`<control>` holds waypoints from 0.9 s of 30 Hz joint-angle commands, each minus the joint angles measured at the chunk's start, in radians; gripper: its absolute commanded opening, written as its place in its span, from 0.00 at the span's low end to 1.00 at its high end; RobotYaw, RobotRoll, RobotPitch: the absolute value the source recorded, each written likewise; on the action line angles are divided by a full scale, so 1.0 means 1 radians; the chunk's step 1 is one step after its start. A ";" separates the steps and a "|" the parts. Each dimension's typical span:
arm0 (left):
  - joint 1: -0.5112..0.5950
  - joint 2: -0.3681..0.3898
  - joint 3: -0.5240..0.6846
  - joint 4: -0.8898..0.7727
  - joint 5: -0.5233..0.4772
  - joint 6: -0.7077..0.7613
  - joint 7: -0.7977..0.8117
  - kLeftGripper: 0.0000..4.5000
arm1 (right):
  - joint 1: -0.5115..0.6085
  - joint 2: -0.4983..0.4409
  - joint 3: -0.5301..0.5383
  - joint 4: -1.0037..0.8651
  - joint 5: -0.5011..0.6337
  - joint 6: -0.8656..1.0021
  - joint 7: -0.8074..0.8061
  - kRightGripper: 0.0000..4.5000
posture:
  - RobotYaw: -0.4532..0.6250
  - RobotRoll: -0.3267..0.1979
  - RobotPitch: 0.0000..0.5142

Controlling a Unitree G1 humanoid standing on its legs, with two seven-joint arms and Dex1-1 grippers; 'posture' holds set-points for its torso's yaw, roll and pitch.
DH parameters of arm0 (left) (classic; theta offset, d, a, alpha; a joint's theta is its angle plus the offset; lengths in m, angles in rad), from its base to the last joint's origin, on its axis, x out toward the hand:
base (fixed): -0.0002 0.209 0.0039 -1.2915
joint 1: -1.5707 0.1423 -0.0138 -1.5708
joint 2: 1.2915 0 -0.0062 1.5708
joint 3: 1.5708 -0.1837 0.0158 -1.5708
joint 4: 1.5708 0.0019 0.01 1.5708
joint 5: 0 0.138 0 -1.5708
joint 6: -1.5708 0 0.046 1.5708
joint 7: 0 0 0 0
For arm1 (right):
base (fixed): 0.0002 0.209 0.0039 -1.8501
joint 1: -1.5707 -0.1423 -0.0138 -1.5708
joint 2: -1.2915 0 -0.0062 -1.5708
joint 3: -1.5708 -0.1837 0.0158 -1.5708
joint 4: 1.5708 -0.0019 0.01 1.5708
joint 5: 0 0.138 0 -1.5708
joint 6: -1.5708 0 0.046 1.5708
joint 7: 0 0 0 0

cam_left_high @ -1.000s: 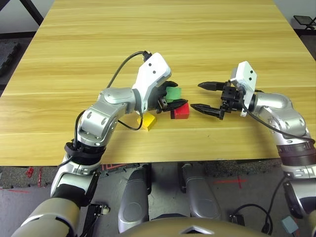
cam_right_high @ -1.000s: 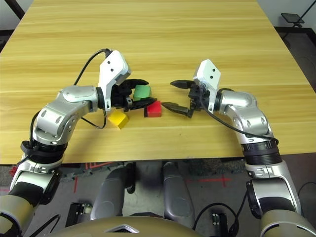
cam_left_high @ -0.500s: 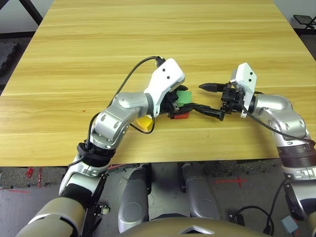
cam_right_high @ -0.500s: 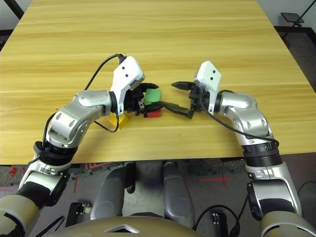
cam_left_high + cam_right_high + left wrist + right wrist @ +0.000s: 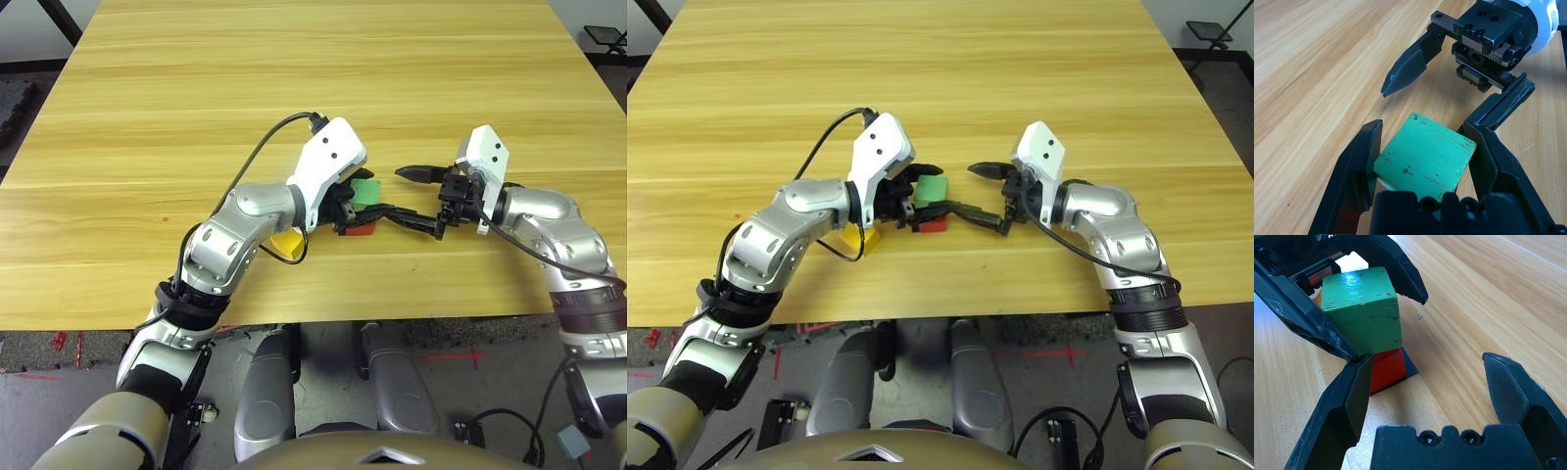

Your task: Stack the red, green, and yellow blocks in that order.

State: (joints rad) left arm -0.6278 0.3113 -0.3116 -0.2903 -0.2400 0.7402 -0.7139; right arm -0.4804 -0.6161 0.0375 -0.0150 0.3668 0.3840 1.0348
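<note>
Head views: the left gripper (image 5: 355, 201) is pinched on the green block (image 5: 365, 190), holding it over the red block (image 5: 361, 229) near the middle of the wooden bench (image 5: 313, 88). The yellow block (image 5: 286, 242) lies on the bench just beside the red one, toward the robot's left, partly hidden under the left forearm. The right gripper (image 5: 404, 193) stands spread wide, empty, its near finger reaching to just beside the red block. Left wrist view: both fingers (image 5: 1354, 171) press the sides of the green block (image 5: 1425, 156); the right gripper (image 5: 1437, 78), spread, faces it close by. Right wrist view: the green block (image 5: 1361, 308) sits directly above the red block (image 5: 1387, 369); whether the two touch cannot be told. The red block rests on a flat black patch (image 5: 1411, 368). The right gripper's fingers (image 5: 1339, 406) are apart, gripping nothing. No brands, labels or writing can be read. Compared with one second earlier, the left gripper has carried the green block to the right, to a place above the red block; the red and yellow blocks have not shifted.
</note>
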 commanded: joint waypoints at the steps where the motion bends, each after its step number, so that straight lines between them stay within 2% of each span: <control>1: 0.040 -0.003 -0.041 0.013 0.003 0.005 0.001 0.65 | -0.002 -0.005 -0.006 -0.044 0.022 0.011 0.009 1.00 | 0.61 0.64 0.53; 16: 0.064 -0.018 -0.054 0.035 0.001 -0.002 0.005 0.65 | -0.012 -0.008 -0.007 -0.041 0.020 0.020 0.014 1.00 | 0.61 0.62 0.55; 20: 0.065 -0.014 -0.058 0.032 -0.001 0.007 -0.001 0.95 | -0.013 -0.009 -0.008 -0.040 0.019 0.020 0.014 1.00 | 0.61 0.62 0.56; 21: 0.065 -0.012 -0.058 0.030 -0.001 0.008 -0.003 0.99 | -0.014 -0.009 -0.008 -0.038 0.018 0.019 0.015 1.00 | 0.61 0.62 0.56; 27: 0.058 -0.010 -0.052 0.025 0.006 -0.016 0.004 0.99 | -0.019 -0.007 -0.006 -0.024 0.012 0.014 0.015 1.00 | 0.61 0.62 0.55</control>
State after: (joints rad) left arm -0.5939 0.3020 -0.3084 -0.2837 -0.2391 0.7106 -0.6978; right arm -0.4811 -0.6261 0.0443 -0.0147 0.3636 0.4081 1.0498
